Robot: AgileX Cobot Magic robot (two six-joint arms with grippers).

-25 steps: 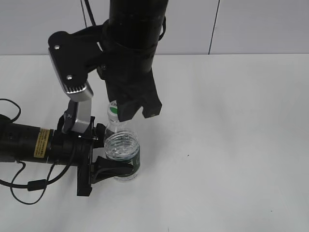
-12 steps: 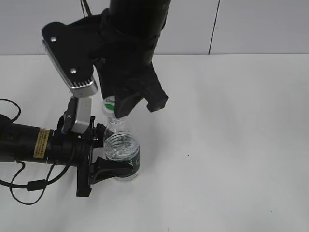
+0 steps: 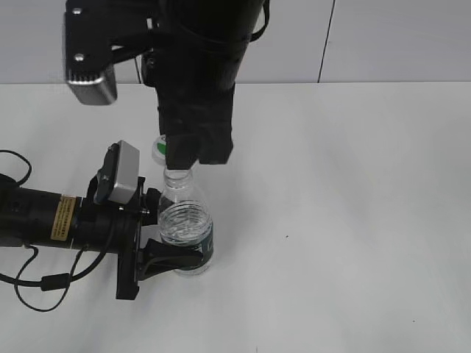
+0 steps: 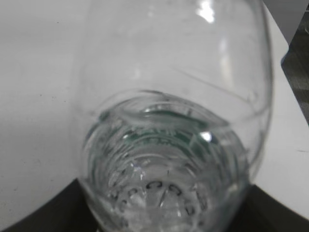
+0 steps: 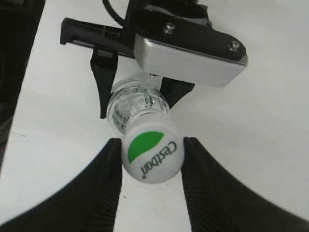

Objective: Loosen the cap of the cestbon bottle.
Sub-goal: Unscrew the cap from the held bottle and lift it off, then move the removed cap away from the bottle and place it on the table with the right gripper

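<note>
- While the left pincer (image 3: pixel 158 257) clamps the clear ribbed cestbon bottle (image 3: pixel 186 234), the right pincer (image 5: pixel 150 159) grips its white screw cap (image 5: pixel 152 150).
- Cap already off, held above the open neck; next, likely move the cap away from the bottle.

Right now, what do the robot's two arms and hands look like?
Both are matte black. The left arm is a black cylinder with a yellow warning label and loose black cables. Each wrist carries a silver-grey camera box. The right hand has thick black fingers with ribbed inner pads.
</note>
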